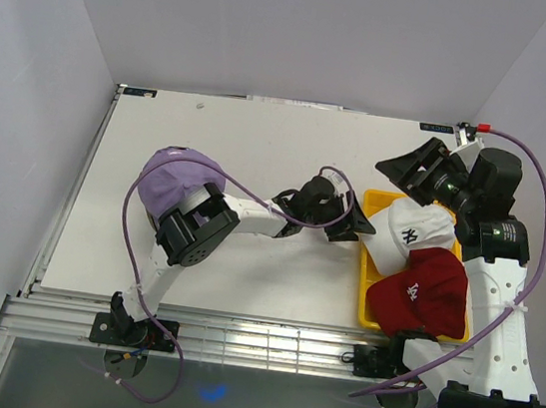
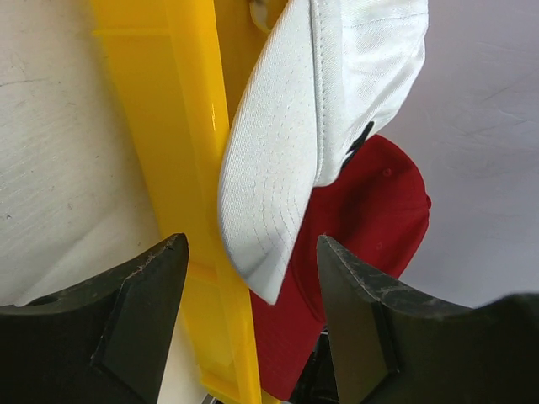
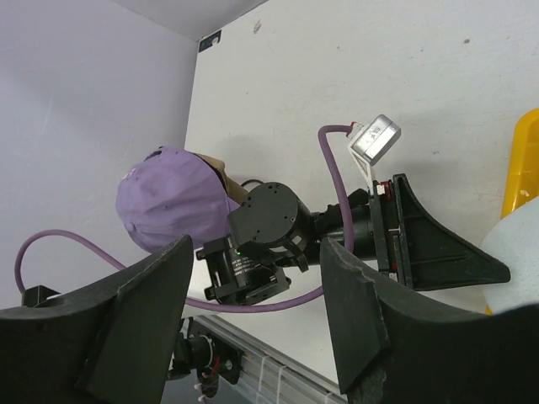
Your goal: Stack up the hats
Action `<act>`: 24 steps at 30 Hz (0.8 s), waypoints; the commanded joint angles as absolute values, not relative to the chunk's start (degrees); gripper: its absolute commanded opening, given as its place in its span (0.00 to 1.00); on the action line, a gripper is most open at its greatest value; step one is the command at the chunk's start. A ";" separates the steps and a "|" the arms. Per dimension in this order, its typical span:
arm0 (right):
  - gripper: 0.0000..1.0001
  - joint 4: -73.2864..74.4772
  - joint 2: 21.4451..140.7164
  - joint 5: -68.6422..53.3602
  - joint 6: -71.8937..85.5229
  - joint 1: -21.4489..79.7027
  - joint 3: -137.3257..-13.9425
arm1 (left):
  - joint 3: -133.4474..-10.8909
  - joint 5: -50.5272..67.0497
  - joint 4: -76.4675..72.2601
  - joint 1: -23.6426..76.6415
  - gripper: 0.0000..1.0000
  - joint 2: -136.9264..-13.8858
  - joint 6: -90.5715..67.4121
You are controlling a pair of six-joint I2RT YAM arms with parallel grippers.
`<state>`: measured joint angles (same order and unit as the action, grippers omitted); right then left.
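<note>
White table (image 2: 67, 126), white cap (image 2: 278, 168) in tray (image 2: 168, 126), just ahead of left pincer (image 2: 251, 240)

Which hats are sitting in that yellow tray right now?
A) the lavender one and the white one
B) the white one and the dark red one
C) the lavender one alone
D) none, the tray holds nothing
B: the top view shows the white hat and the dark red hat both in the yellow tray, while the lavender hat lies well outside it.
</note>
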<state>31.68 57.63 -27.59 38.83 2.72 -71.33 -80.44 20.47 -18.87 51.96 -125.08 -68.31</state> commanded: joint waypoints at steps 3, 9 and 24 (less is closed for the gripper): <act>0.68 29.36 56.87 -28.39 38.76 2.64 -70.66 | -82.53 21.18 -20.48 52.29 0.72 -123.66 -68.73; 0.68 29.18 56.60 -28.48 38.76 2.55 -69.87 | -82.44 21.09 -20.39 52.29 0.70 -123.05 -68.38; 0.68 28.39 56.51 -28.56 39.02 2.64 -69.17 | -82.88 21.45 -20.39 52.29 0.50 -123.05 -68.38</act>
